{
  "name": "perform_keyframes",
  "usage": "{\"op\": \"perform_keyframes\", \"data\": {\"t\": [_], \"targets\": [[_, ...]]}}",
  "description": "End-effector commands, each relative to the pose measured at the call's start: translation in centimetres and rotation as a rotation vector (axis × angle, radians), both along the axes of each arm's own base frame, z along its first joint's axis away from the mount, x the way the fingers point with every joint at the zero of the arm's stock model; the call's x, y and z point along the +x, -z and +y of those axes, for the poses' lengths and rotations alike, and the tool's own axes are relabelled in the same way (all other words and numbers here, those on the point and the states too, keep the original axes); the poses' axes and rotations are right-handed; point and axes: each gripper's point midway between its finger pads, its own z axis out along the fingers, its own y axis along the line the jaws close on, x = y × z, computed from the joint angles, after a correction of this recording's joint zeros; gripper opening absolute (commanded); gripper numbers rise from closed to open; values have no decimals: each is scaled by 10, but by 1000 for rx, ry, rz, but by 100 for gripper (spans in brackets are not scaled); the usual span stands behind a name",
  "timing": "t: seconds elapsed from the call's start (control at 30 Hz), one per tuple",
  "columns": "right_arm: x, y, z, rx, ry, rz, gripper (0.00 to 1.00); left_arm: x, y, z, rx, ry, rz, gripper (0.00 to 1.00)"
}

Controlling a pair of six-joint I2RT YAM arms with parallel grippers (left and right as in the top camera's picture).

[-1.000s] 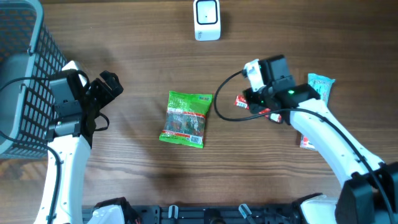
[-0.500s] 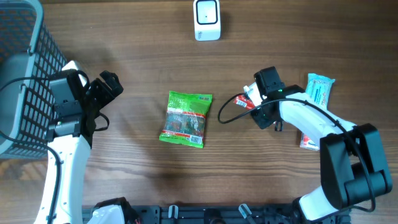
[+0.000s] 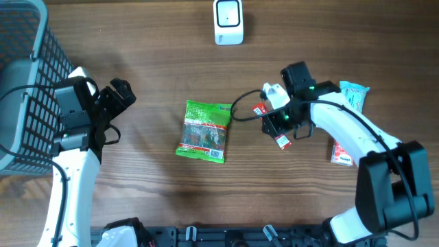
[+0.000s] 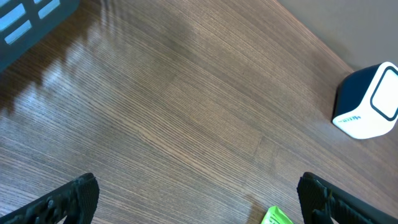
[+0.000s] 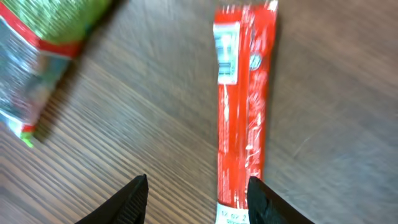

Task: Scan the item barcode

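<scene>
right gripper [image 3: 273, 124] sits over a red stick pack [image 3: 271, 127], green snack bag [image 3: 204, 131] mid-table, white scanner [image 3: 228, 21] up top, left gripper [image 3: 120, 94] wide open.

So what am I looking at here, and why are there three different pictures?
These are two robot arms at a wooden table, each ending in a two-fingered claw. One picture comes from a camera fixed above the table; the other two come from small cameras on the arms' wrists, looking past their own fingers. From above you see a green packet in the middle, a white scanner at the far edge, a dark basket on the left, and a teal packet on the right. The left claw hangs wide open and empty near the basket. The right claw is part open over a red stick pack lying flat on the table; it has not gripped it. Nothing is held in these pictures.
</scene>
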Motion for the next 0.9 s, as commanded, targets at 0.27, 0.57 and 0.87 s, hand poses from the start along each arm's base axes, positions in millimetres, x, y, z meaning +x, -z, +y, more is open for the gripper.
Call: {"op": "perform_keyframes", "data": {"t": [0.27, 0.57, 0.87], "targets": [[-16, 21, -44, -223, 112, 29, 29, 2, -3, 3, 17, 3, -6, 100], [-25, 29, -42, -205, 129, 55, 29, 2, -3, 3, 17, 3, -6, 100], [-14, 36, -40, -190, 107, -11, 30, 2, -3, 3, 17, 3, -6, 100]]}}
